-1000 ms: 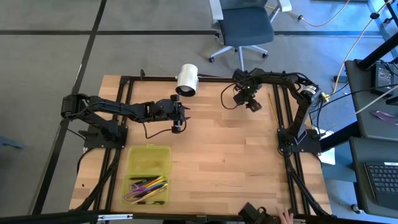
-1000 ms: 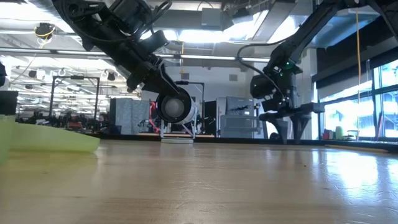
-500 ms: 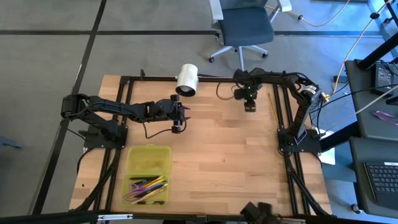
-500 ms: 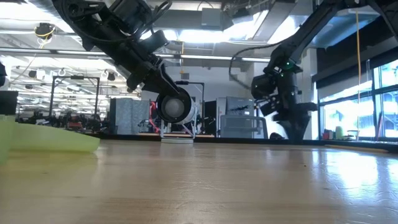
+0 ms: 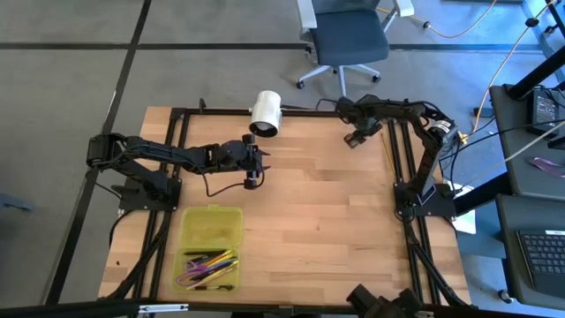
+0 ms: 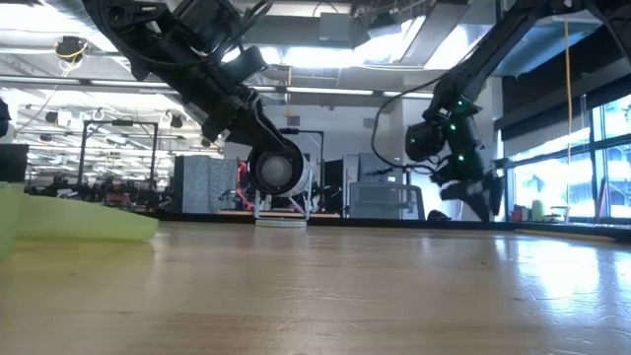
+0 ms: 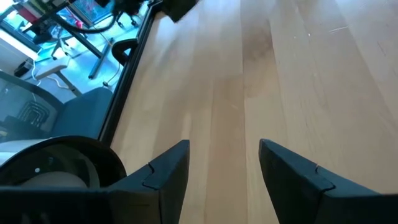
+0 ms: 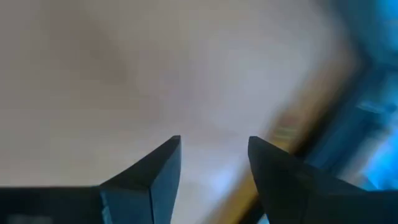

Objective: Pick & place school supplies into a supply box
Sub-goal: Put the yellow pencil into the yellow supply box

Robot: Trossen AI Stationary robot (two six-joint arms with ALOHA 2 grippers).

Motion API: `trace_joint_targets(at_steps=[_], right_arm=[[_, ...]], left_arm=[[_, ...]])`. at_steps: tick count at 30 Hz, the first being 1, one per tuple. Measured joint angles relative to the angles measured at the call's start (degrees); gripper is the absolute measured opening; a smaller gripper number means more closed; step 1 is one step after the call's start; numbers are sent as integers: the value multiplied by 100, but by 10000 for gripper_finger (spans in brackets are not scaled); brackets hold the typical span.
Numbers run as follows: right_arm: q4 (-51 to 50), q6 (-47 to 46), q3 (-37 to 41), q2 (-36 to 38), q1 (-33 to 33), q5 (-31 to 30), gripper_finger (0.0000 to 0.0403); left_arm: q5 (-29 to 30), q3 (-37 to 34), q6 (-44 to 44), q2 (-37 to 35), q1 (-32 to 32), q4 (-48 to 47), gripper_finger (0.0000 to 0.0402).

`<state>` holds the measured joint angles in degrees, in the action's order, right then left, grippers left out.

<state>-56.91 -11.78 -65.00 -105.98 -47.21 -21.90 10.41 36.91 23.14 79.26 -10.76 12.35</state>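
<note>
Hands: left hand [image 5: 252, 179] and right hand [image 5: 355, 139] both parted, empty; one supply box [image 5: 211, 223], one white cylinder [image 5: 265, 112].

Grey floor, blue office chair [image 5: 346, 37], desk with keyboard [image 5: 540, 252].

Dark jointed arms (black cables)

Overhead, table-level, two wrist views
</note>
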Motion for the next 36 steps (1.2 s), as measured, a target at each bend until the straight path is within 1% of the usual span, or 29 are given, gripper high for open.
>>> trace_joint_targets(at_steps=[2,4,10,13,17,19,22,27,31,34,36], right_arm=[[-152,-365,67,3,-104,-361,191],[-236,-653,156,1,-245,-377,191],[226,-1100,507,-6,-771,-295,191],[437,-1333,477,1,-764,-371,191],[481,-1540,437,1,-766,-370,191],[540,-1785,428,1,-773,-394,191],[696,-2458,420,1,-837,-381,191],[827,-3376,420,1,-845,-549,190],[966,-3826,420,1,-842,-526,190],[971,-5006,420,1,-845,-1030,190],[1003,-5894,418,1,-844,-1248,190]], left_arm=[[2,0,0,0,-5,-9,185],[-2,0,-2,0,-25,-9,185],[-18,0,2,0,-104,-9,185],[-75,0,-2,0,-103,-23,185],[-180,0,-2,0,-103,-33,188],[-179,0,-4,0,-103,-35,189],[-179,0,2,0,-103,-38,188],[-137,0,9,0,-106,-37,185],[-79,0,15,0,-177,-60,185],[-169,0,15,0,-228,-76,186],[-271,0,15,0,-251,-101,187]])
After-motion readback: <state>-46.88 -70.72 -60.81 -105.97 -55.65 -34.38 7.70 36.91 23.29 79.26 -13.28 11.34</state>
